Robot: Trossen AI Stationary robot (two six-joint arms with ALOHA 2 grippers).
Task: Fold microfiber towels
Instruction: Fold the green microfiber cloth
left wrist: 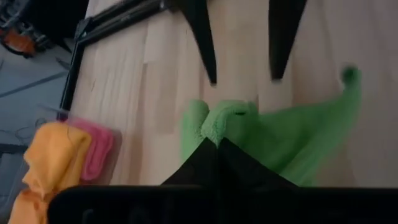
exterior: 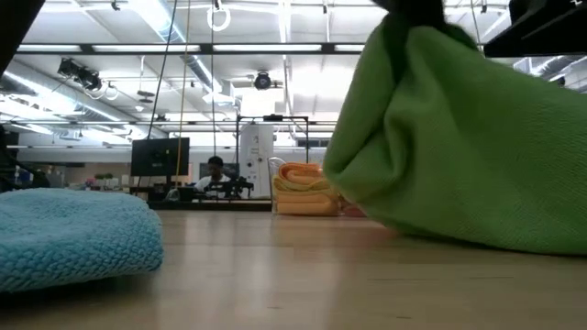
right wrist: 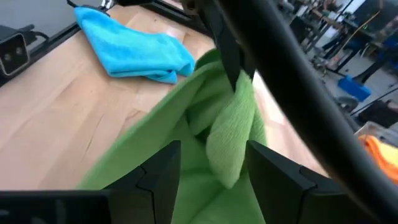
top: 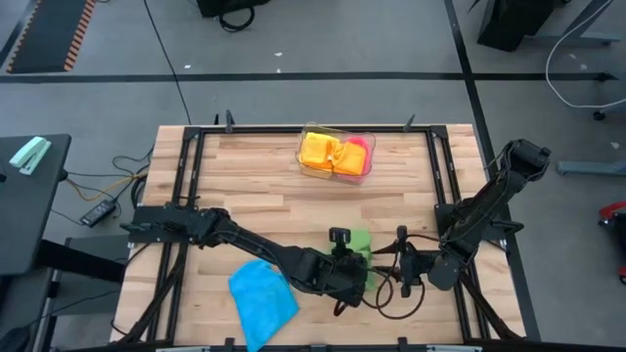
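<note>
Over the table's middle, left gripper [left wrist: 216, 142] pinches green towel [top: 359, 244] (mostly hidden); right gripper [right wrist: 208, 163] gapes.

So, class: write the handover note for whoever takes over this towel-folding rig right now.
Left gripper: jaws shut on the green towel, lifting part of it off the table.
Right gripper: jaws open around a fold of the same towel.
Blue towel: on the table's near left, crumpled, not folded.
Orange towels and pink towel: folded in the clear tray.
Left: fold green, then blue.
</note>
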